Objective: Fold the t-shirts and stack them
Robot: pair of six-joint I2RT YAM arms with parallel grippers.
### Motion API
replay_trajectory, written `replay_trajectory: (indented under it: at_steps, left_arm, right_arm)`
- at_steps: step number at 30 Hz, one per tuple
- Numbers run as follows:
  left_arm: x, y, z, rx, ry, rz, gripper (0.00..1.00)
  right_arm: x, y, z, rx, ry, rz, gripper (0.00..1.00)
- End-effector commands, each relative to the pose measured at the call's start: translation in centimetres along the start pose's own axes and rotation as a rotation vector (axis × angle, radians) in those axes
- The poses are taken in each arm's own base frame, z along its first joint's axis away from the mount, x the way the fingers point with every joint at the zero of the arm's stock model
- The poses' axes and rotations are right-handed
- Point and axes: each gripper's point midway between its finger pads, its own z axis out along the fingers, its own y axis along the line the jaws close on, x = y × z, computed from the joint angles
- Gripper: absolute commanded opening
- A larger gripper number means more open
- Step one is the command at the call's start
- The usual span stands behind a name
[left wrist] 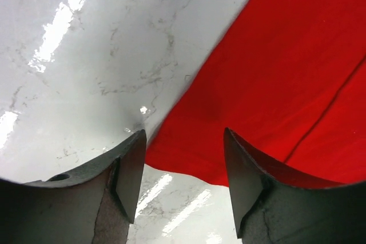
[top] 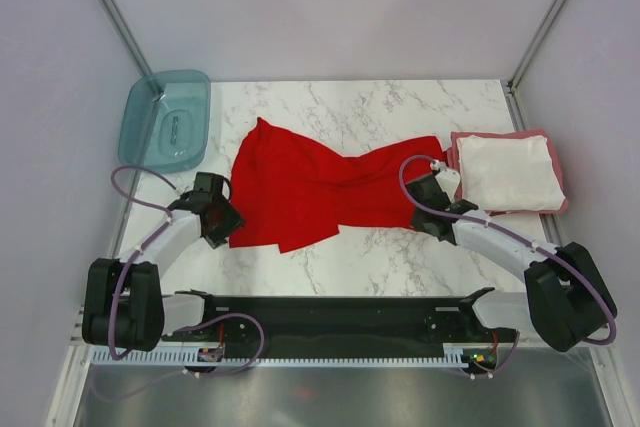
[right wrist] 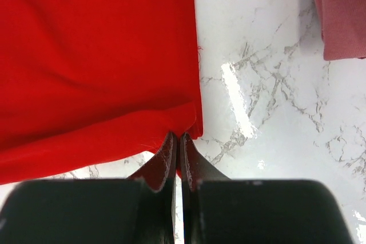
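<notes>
Red t-shirt (top: 310, 187) lies left-right; left pincer (left wrist: 184, 141) apart, right pincer (right wrist: 178, 138) clamped on it.

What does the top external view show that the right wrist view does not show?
Only the top view shows the teal tub, the white t-shirt folded on the pinkish-red t-shirt, and the left gripper beside the left edge of the red t-shirt. Only the wrist view shows that the right gripper is shut, pinching that shirt's corner. Both show the red t-shirt, the pinkish-red one and the marble table.
</notes>
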Motion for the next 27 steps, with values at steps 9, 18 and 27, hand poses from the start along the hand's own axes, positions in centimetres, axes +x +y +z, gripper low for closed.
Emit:
replay_trajectory:
  at_steps: [9,18,27]
  left_arm:
    - [0.26,-0.82,0.43,0.028,0.012,0.012,0.52]
    - [0.16,-1.38,0.46,0.059,0.009,0.022,0.37]
    - [-0.04,-1.49,0.44,0.062,0.000,0.019,0.02]
  right_arm:
    - [-0.73,0.25,-0.31,-0.031,-0.028,0.017,0.00]
    - [-0.57,0.13,-0.40,-0.043,-0.024,0.027,0.00]
    - [-0.62,0.20,-0.56,-0.057,-0.029,0.033,0.00]
